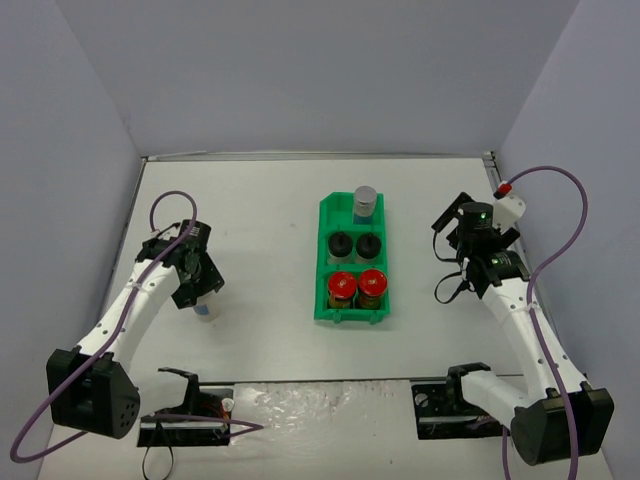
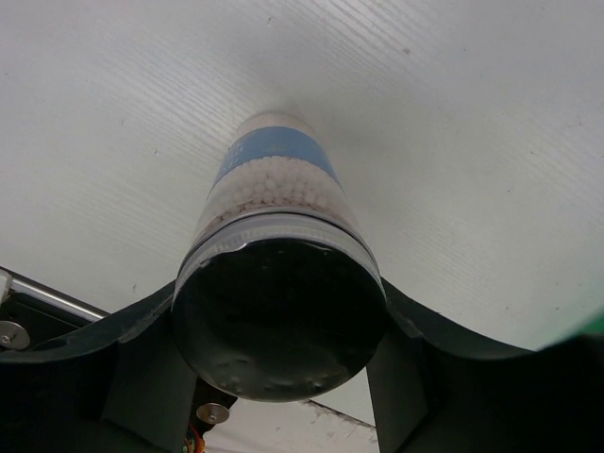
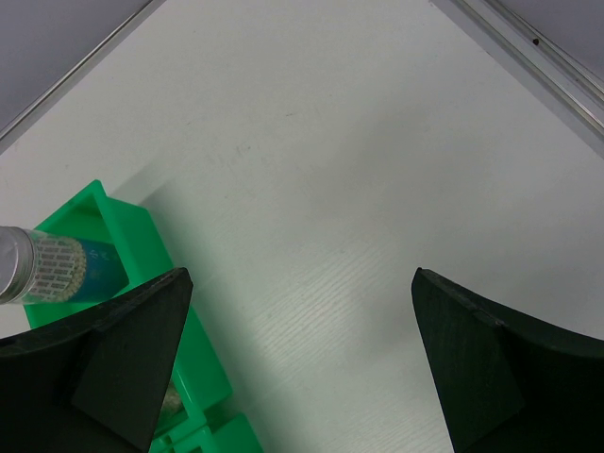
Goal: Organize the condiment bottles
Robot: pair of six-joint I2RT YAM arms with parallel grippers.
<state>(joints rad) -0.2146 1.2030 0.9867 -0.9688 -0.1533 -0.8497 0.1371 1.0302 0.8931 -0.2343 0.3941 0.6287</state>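
A silver-capped jar (image 1: pixel 204 310) with a pale body and blue label stands at the table's left, between the fingers of my left gripper (image 1: pixel 197 288). In the left wrist view the jar (image 2: pixel 274 189) fills the middle and the left gripper (image 2: pixel 280 294) is shut on its cap from both sides. The green bin (image 1: pixel 325 215) holds another silver-capped jar (image 1: pixel 365 200) at the back, two black-capped jars (image 1: pixel 354 245) in the middle and two red-capped jars (image 1: pixel 357 286) at the front. My right gripper (image 1: pixel 462 237) is open and empty, right of the bin; in its wrist view (image 3: pixel 300 276) only bare table lies between the fingers.
The right wrist view shows the bin's corner (image 3: pixel 104 215) and the silver-capped jar (image 3: pixel 57 269) at its left edge. Grey walls and a metal rail (image 1: pixel 320 156) bound the table at the back and sides.
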